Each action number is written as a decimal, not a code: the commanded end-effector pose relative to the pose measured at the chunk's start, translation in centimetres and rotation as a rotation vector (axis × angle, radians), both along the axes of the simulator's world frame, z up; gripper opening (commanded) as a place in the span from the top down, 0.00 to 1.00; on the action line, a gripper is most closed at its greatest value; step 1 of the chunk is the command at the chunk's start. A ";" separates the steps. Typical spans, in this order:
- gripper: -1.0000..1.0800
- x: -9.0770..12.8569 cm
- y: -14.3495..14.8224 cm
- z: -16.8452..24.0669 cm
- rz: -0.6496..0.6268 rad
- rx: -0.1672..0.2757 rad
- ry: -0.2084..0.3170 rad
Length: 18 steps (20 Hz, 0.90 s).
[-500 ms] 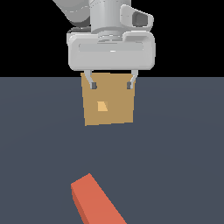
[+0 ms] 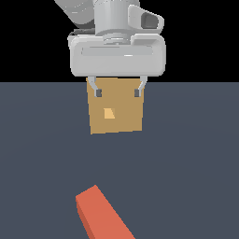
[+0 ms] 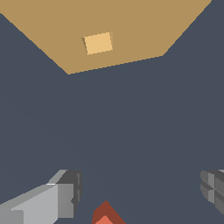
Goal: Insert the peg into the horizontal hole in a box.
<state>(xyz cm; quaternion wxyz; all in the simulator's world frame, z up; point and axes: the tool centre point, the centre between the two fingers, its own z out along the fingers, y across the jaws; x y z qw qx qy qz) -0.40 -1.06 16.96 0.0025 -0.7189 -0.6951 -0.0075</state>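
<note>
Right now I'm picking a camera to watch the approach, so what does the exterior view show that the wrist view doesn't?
Only the exterior view shows the arm's white body above the open tool and a long stretch of the peg lying on the dark floor, apart from the box. Only the wrist view shows the tool's two fingers wide apart with floor between them, and just the peg's tip. Both show the tan box face with its lighter hole.
</note>
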 end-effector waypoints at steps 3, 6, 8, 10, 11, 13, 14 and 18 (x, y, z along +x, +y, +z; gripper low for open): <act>0.04 -0.3 -1.3 -0.5 0.034 -0.001 0.000; 0.04 -0.5 -2.6 -1.0 0.067 -0.002 0.000; 0.04 -0.7 -3.6 -1.4 0.093 -0.002 0.001; 0.04 -0.8 -4.7 -1.8 0.122 -0.003 0.001; 0.04 -0.8 -5.3 -2.0 0.138 -0.003 0.001; 0.04 -0.9 -6.6 -2.5 0.169 -0.004 0.001; 0.04 -0.9 -7.2 -2.7 0.185 -0.004 0.001; 0.04 -0.9 -9.7 -3.7 0.250 -0.005 0.001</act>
